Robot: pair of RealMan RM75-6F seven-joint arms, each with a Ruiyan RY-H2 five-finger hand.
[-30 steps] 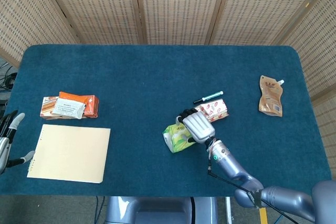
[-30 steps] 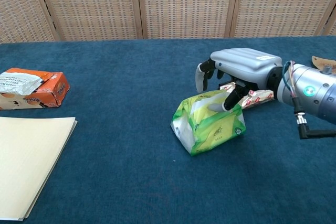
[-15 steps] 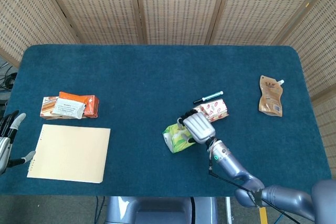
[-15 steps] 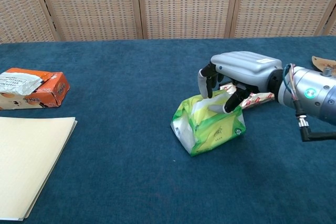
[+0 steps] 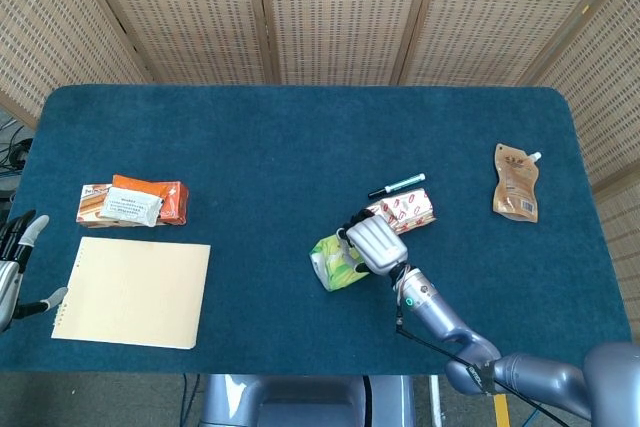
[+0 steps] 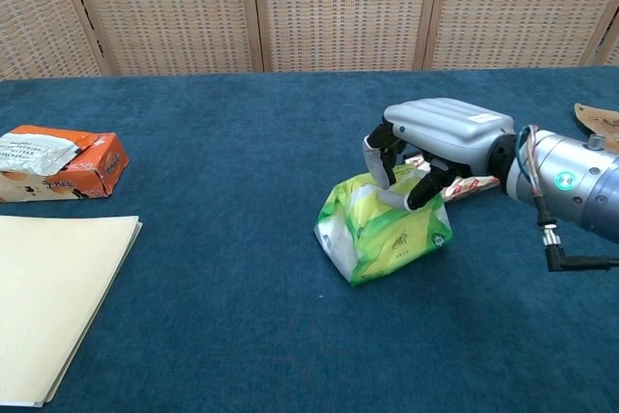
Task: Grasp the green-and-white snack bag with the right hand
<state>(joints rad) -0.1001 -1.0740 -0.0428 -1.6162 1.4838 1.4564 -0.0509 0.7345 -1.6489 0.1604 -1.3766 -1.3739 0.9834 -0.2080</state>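
Note:
The green-and-white snack bag [image 5: 332, 263] [image 6: 382, 231] lies on the blue table, a little right of centre. My right hand [image 5: 373, 244] [image 6: 440, 134] sits on top of it. Its fingers [image 6: 377, 154] curl down over the bag's far upper edge and the thumb presses the near side, so the crumpled top is pinched between them. The bag still rests on the cloth. My left hand [image 5: 12, 267] shows only at the far left edge of the head view, off the table, fingers apart and holding nothing.
A red-and-white packet [image 5: 408, 209] [image 6: 474, 181] lies just behind the right hand, with a marker [image 5: 397, 186] beyond it. A brown pouch [image 5: 516, 183] is at the far right. An orange box [image 5: 135, 202] [image 6: 58, 162] and a paper pad [image 5: 135, 292] are at the left.
The right hand's fingers have curled down from above the bag onto its top, closing against the thumb. The bag's top is slightly squeezed. The left hand has barely moved.

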